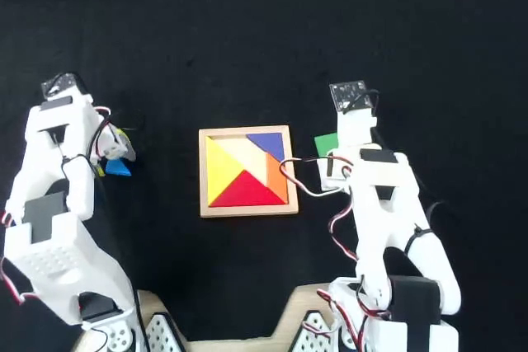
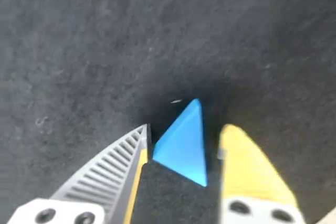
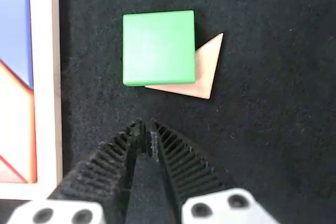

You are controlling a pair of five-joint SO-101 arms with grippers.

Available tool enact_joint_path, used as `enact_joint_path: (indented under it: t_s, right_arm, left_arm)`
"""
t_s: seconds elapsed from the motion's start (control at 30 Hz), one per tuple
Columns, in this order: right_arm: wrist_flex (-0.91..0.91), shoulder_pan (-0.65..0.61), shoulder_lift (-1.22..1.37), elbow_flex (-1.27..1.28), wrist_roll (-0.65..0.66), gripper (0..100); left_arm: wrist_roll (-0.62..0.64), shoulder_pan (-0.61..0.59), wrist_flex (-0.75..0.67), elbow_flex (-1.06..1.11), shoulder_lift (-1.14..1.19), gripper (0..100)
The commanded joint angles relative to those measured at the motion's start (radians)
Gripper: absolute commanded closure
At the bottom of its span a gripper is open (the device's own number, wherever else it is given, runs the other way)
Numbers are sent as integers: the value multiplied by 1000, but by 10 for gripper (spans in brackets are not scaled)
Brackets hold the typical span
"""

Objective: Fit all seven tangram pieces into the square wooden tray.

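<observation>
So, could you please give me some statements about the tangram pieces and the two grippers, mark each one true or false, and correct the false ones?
1. The green square already sits in the wooden tray. False: it lies on the black cloth beside the tray, overlapping a pale triangle.
2. The right gripper is shut and holds nothing. True.
3. The light blue triangle is at the left gripper, outside the tray. True.
4. All seven pieces are in the tray. False: the green square, the pale triangle and the light blue triangle are outside it.
</observation>
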Motion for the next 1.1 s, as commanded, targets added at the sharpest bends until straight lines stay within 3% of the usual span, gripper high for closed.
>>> enact_joint_path:
  t_s: [0.0,0.5,0.73,0.93,1.07]
  right_arm:
    - [-12,-12,2,-4,9,986]
    - [-14,-11,2,-4,9,986]
    - [-14,-11,2,-4,9,986]
    - [-14,-11,2,-4,9,986]
    - [-14,-11,2,-4,9,986]
  left_arm:
    - [20,-4,0,-35,0,882]
    - [26,36,6,-30,-2,904]
    - [15,39,149,-136,-2,948]
    - [-195,28,282,-269,-2,948]
    - [-454,48,354,-409,-2,945]
